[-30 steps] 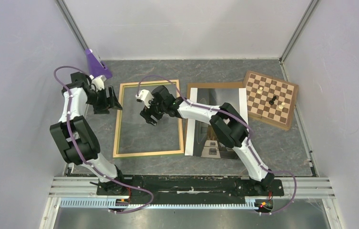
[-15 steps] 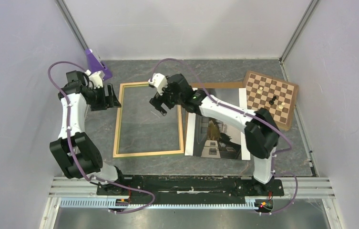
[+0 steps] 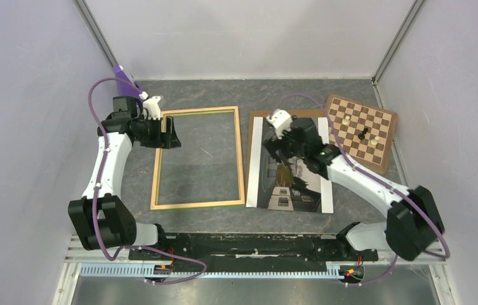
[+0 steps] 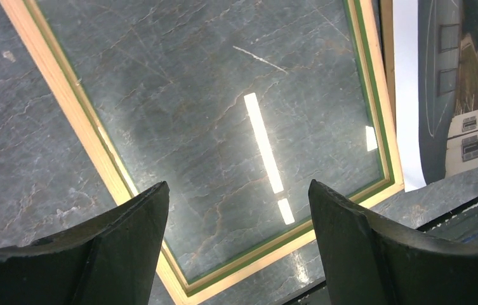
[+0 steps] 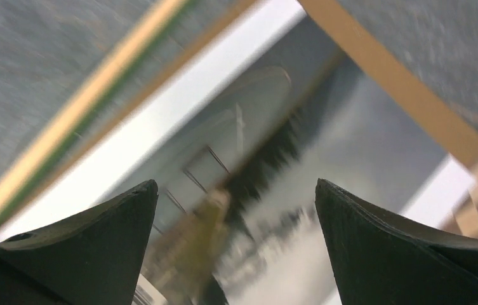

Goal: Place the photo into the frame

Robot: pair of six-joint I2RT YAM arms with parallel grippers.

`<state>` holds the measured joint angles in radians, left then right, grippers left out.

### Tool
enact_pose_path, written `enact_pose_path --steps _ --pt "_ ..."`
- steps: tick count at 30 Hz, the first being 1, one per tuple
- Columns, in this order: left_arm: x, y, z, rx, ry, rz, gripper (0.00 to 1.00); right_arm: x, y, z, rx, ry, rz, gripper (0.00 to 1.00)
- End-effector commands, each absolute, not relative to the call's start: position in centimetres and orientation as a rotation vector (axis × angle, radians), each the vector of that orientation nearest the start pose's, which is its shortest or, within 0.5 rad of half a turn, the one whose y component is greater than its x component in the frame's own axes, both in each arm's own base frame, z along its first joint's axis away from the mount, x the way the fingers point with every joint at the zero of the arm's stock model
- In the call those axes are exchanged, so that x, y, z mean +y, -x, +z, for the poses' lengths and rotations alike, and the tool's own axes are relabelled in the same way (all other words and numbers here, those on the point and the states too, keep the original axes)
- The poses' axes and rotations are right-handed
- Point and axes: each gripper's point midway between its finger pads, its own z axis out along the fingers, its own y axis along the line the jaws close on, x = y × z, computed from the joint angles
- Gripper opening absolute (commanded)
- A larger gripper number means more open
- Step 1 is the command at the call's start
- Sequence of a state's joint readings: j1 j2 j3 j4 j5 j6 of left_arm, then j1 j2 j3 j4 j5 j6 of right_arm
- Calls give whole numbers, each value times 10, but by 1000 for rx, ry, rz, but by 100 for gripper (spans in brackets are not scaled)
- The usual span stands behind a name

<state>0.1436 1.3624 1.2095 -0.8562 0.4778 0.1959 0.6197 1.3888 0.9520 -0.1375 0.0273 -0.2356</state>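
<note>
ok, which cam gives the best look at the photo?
Top external: the photo lies flat right of the frame, nearly all visible except where the right arm crosses it. Right wrist shows a blurred patch; left wrist only one edge.

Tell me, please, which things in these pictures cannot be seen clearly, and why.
Top view: the right arm covers part of the photo.
Top view: the brown panel lies mostly under the photo; only its far and left strips show.
Top view: the chess pieces are too small to identify.
Right wrist view: motion blur smears the photo's details.
Left wrist view: the picture edges cut off parts of the frame.
</note>
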Motion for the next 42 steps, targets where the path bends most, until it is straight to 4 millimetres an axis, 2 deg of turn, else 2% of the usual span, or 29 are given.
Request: enact_pose_path --steps 1,3,7,11,16,20,21,25,32,37,42 --pt "-47 -321 188 2378 -310 -515 87 162 -334 155 1978 713 136 98" --pt "-55 -321 186 2370 -336 -528 87 131 -332 157 1984 632 134 98" --pt "-69 -319 182 2349 -385 -541 87 91 -318 146 2035 554 143 98" --pt "-76 -319 181 2302 -408 -537 87 64 -303 128 2080 471 166 98" --pt "-77 -321 180 2285 -396 -527 87 30 -289 103 2161 309 260 94" --pt "-79 -320 174 2301 -390 -555 88 19 -281 89 2216 223 396 90" --pt "-88 -318 172 2304 -419 -574 88 16 -279 87 2223 207 415 89" --pt "-90 -318 167 2305 -420 -582 88 15 -276 77 2249 177 485 86" --pt "-91 -318 165 2305 -419 -588 88 15 -278 66 2271 143 584 81" --pt "-92 -318 163 2310 -417 -589 88 16 -281 57 2275 136 629 74" --pt "-91 -318 162 2315 -413 -588 88 16 -288 56 2265 146 643 66"
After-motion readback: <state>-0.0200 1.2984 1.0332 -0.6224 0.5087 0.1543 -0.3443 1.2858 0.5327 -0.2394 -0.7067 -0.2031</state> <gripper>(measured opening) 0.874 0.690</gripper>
